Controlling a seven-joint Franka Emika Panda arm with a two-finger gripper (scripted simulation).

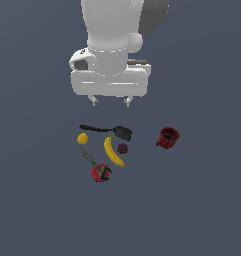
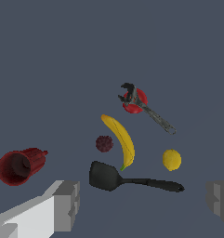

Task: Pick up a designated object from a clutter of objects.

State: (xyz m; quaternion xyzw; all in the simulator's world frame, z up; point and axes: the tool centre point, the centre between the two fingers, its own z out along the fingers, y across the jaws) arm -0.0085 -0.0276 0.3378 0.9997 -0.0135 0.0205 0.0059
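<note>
Plum [image 1: 122,148]: small, dark maroon, bumpy, round; lies just beside banana [image 1: 113,151], below spatula [image 1: 108,130] blade. Gripper [image 1: 111,102] spread wide, holding nothing, above clutter; fingertips cropped in wrist view

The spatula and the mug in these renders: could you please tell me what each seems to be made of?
The spatula looks like matte black plastic or nylon: uniformly dark, with no metallic shine, though a render leaves this open. The mug looks like dull red ceramic or plastic: a ridged outer wall, a dark interior and only faint highlights. It stands upright.
</note>
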